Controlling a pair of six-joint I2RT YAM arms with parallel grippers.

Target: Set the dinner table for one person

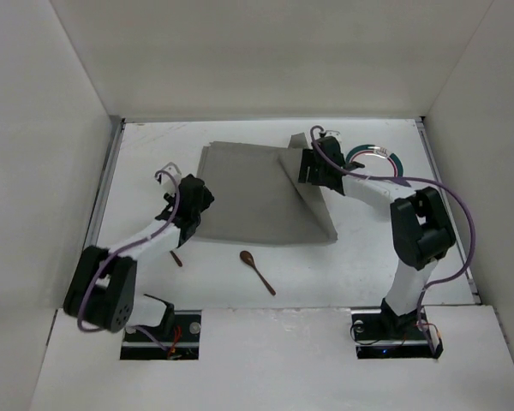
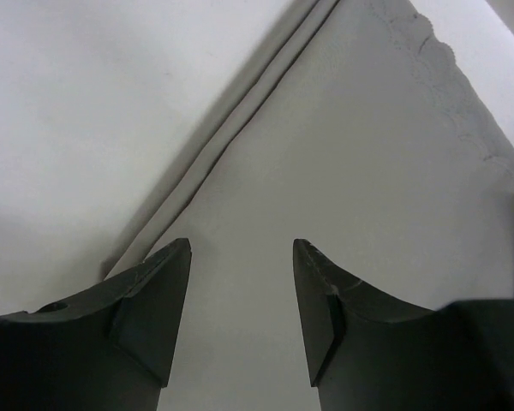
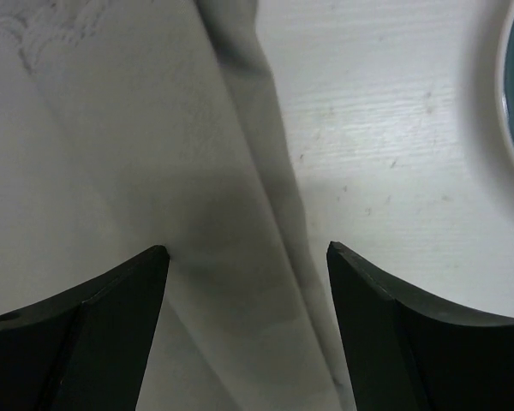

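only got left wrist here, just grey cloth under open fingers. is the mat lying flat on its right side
Observer: No. The top view shows the placemat with its right part folded over itself in a diagonal flap.
Operator: any cutlery out yet
Observer: One brown spoon lies on the dinner table, on the arms' side of the placemat and not touching it.

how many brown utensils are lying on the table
2. A spoon lies on the table just nearer than the placemat. A second brown piece pokes out beside the left arm, mostly hidden. More may be hidden under the placemat.
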